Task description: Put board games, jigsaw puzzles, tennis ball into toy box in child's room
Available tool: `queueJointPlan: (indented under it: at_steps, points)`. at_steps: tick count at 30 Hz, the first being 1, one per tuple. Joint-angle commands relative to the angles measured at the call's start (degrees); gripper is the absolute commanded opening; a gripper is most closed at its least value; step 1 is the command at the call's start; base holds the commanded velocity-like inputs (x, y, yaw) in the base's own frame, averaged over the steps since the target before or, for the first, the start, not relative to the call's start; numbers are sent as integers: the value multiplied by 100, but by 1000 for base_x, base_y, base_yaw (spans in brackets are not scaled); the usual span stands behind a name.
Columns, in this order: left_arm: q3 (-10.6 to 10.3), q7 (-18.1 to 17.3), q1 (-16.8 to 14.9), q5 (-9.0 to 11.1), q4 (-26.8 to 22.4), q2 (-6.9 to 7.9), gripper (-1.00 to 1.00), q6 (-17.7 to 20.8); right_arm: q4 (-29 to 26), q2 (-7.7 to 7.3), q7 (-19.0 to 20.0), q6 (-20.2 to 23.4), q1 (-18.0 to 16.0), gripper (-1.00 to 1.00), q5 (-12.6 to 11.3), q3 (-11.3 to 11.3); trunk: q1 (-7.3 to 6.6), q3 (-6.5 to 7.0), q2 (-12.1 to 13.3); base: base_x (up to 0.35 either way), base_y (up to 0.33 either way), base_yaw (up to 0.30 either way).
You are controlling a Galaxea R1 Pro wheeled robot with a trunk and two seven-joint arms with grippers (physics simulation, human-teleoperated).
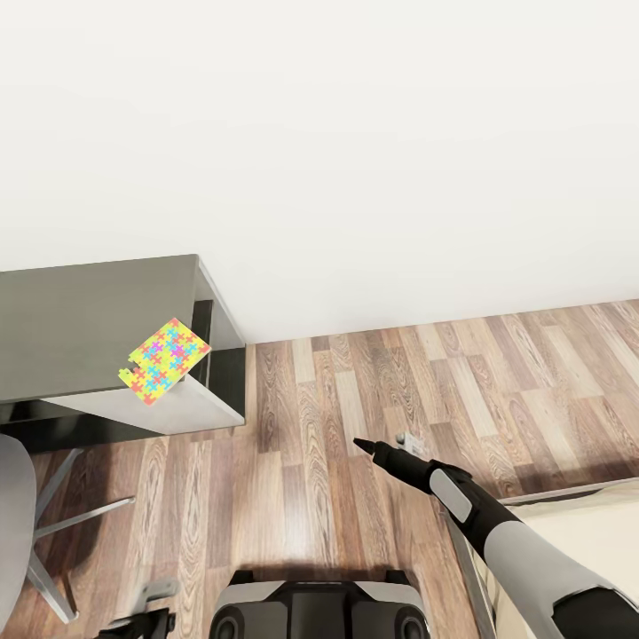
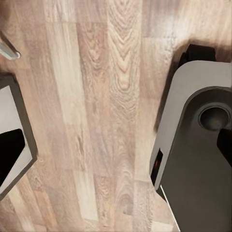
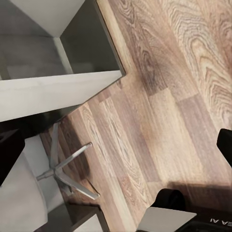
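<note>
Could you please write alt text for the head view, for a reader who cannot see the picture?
A colourful jigsaw puzzle lies at the corner of a grey table against a white wall. The right arm's gripper reaches over the wooden floor; a chair stands lower left.

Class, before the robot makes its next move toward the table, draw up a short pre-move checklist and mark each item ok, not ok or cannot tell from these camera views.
1. Colourful square jigsaw puzzle located on the grey table near its edge: ok.
2. Toy box in sight: not ok.
3. Wood plank floor between robot and table free of obstacles: ok.
4. Right end effector carrying nothing: cannot tell.
5. Grey swivel chair beside the table, apart from the robot base: ok.
6. Tennis ball and board games sighted: not ok.
</note>
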Motion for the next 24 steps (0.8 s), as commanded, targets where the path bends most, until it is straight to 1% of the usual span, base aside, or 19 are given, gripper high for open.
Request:
queueJointPlan:
  at_steps: [1, 4, 7, 16, 24]
  points:
    - [-49, 18, 31, 48, 9, -1, 100, -123, -3, -6, 1, 21, -3, 100, -41, 25, 3, -6, -8, 0, 0, 0]
    - [-45, 2, 93, 49, 16, 3, 100, -285, -3, -36, 5, 12, -3, 100, -35, 26, 3, -6, -8, 0, 0, 0]
    - [-42, -4, 115, 46, 18, 5, 100, -344, -3, -34, 3, 15, -3, 100, -27, 26, 3, -6, -8, 0, 0, 0]
    - [-41, -6, 123, 46, 11, 7, 100, -358, -3, -55, 17, 12, -3, 100, -32, 26, 3, -6, -8, 0, 0, 0]
    - [-35, -6, 123, 52, 6, 28, 100, -329, -3, -36, 18, 7, -3, 100, -25, 34, 3, -6, -8, 0, 0, 0]
